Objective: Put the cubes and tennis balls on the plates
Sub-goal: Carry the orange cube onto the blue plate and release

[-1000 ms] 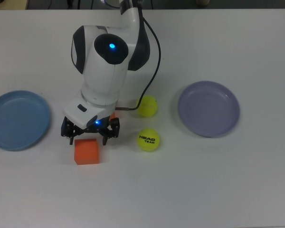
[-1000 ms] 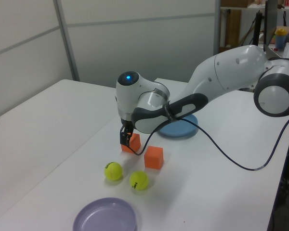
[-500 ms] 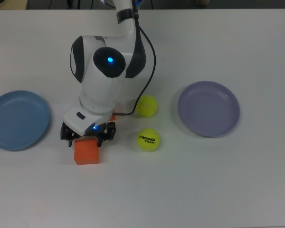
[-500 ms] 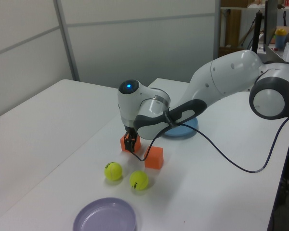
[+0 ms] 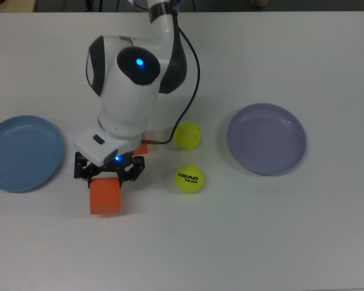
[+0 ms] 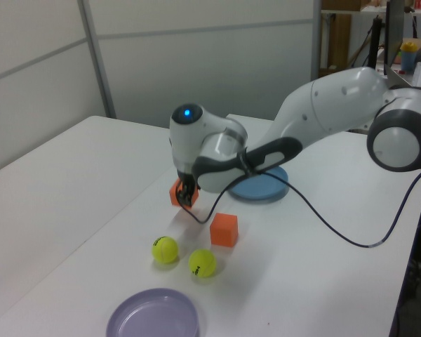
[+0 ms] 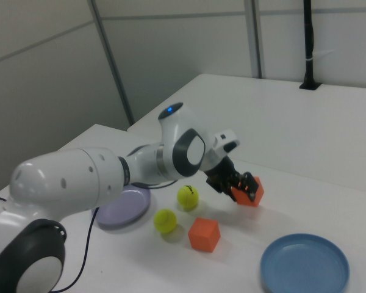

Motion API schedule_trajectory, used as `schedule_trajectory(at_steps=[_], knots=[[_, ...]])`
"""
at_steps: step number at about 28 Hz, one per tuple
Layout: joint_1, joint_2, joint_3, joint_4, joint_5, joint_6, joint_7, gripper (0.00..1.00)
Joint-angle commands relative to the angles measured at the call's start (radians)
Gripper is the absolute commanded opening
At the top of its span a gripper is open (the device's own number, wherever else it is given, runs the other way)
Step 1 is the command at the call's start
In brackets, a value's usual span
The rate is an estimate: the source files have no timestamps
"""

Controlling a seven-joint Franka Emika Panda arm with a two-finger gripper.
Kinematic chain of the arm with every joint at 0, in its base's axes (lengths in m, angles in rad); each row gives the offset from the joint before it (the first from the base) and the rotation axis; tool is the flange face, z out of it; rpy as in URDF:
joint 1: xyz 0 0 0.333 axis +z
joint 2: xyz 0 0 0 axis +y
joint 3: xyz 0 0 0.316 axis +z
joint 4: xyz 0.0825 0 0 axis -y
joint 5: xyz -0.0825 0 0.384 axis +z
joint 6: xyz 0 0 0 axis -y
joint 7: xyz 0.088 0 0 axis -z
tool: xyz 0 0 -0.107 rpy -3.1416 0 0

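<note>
The gripper (image 7: 236, 182) clamps one orange cube (image 7: 249, 190) (raised off the table (image 7: 305, 134)) at the blue plate's (image 7: 304, 268) eleven o'clock in the right view.

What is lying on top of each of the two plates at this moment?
Nothing on either: the blue plate and purple plate both show bare surfaces. In the left view the arm covers part of the blue plate, but the top view shows it almost whole.

Blue plate (image 5: 24, 153) cut off, top view's left.
</note>
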Motion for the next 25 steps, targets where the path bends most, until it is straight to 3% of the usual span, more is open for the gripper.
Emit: schedule_trajectory(at_steps=[1,4,5,10,11,13,14,17,25], knots=[[-0.006,-0.102,-0.030,-0.028,-0.006,-0.143,0.020,0.00],[-0.023,-0.114,-0.057,-0.028,-0.009,-0.199,0.008,0.00],[-0.045,-0.106,-0.083,-0.033,-0.014,-0.197,0.006,0.00],[-0.103,-0.062,-0.129,-0.028,-0.017,-0.183,-0.035,0.09],[-0.111,-0.062,-0.134,-0.028,-0.009,-0.183,-0.048,0.15],[-0.124,-0.062,-0.136,-0.028,-0.006,-0.183,-0.058,0.40],[-0.129,-0.063,-0.136,-0.028,-0.006,-0.183,-0.058,0.99],[-0.129,-0.074,-0.134,-0.026,0.000,-0.188,-0.055,1.00],[-0.118,-0.142,-0.120,-0.028,0.109,-0.237,-0.103,1.00]])
